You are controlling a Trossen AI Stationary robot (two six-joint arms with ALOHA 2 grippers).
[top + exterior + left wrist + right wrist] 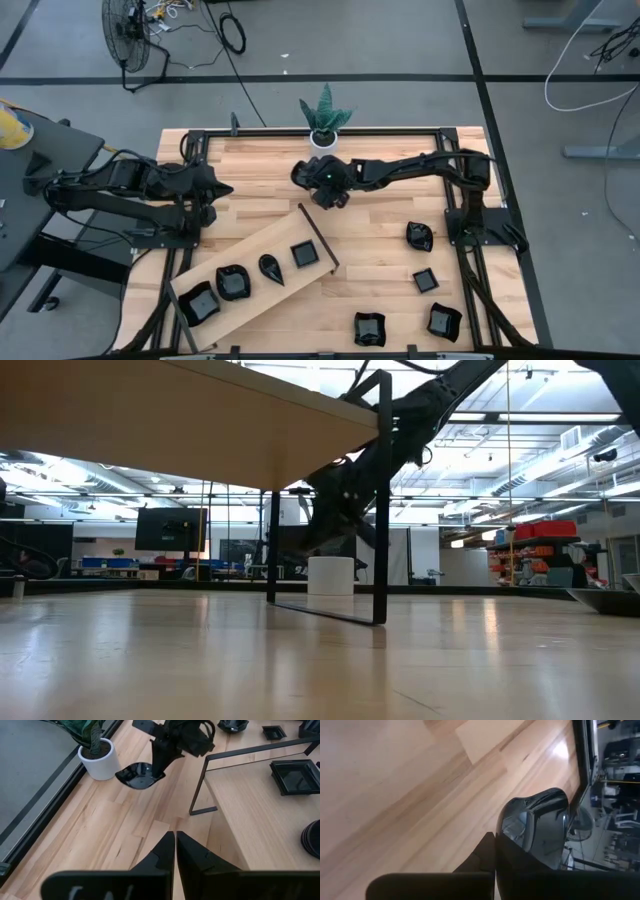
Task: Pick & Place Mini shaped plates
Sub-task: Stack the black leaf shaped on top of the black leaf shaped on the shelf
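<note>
Left gripper (222, 190): you see it closed, empty, left of the wooden board (250, 255).
Board: pale wood on a black frame, bearing four glossy plates.
Right gripper (328, 197): you see it clamping a glossy black teardrop plate (139, 775) beyond the board's far end; its rim is partly hidden.

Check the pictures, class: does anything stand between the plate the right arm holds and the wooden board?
The board's black end frame does. The right gripper holds a black plate above bare table, just beyond the wooden board's raised end and black frame.
</note>
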